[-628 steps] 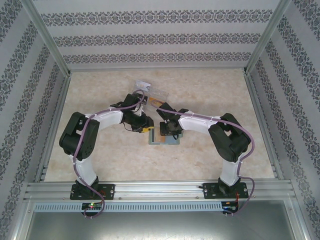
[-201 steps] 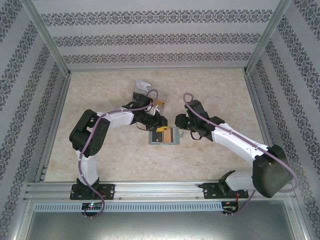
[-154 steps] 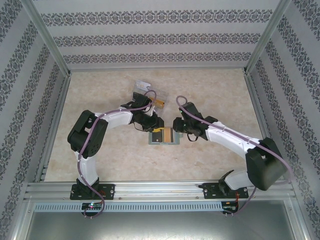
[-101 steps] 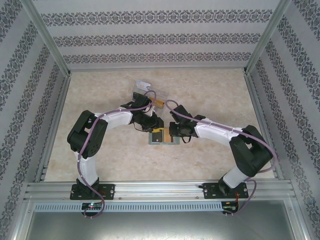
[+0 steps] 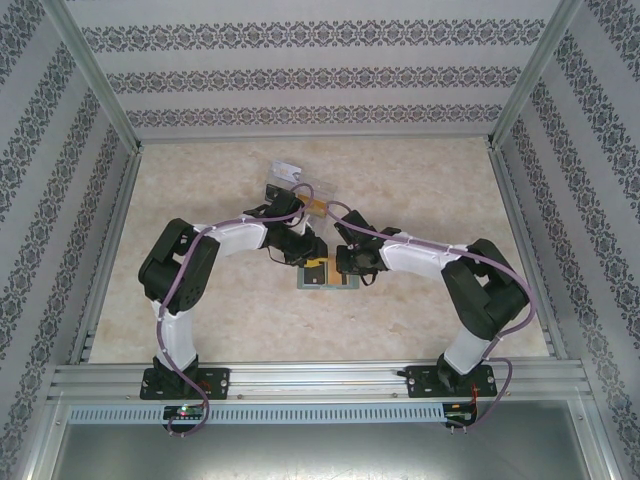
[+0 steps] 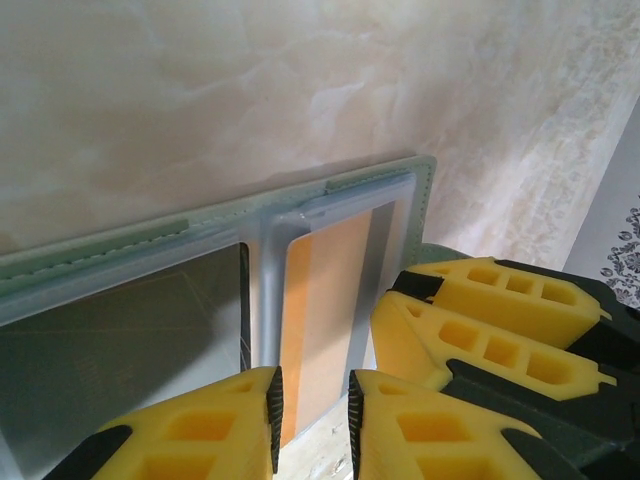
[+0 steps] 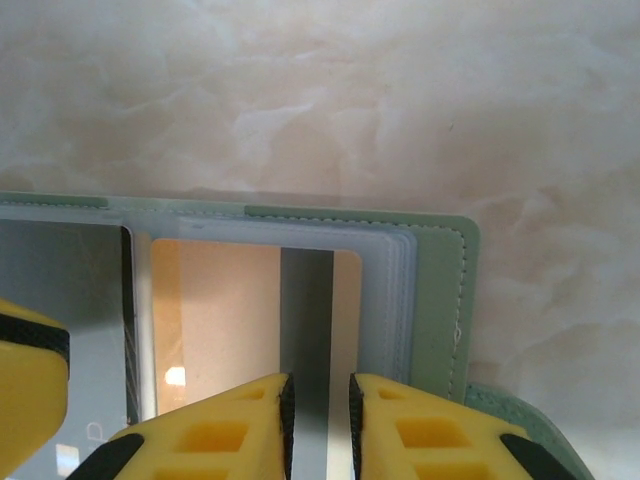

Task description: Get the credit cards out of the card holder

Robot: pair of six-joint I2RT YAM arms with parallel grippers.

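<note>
Marbled beige table (image 5: 420,190) bears the flat pale grey-green two-panel card holder (image 7: 440,300), open beneath both pincers. The left pincer (image 6: 312,410) and right pincer (image 7: 320,400) show a slit between the jaws; grip unclear. Card-pulling step, I judge: next, pinch the gold-orange plastic card (image 6: 320,300) just ahead of the left pincer and slide it out.

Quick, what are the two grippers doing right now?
Left gripper: part open over the card holder edge, by the orange card.
Right gripper: jaws nearly together over the holder; can't tell if it grips.

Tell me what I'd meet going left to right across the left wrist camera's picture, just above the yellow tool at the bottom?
dark grey card → gold-orange card → right arm's yellow tool
</note>
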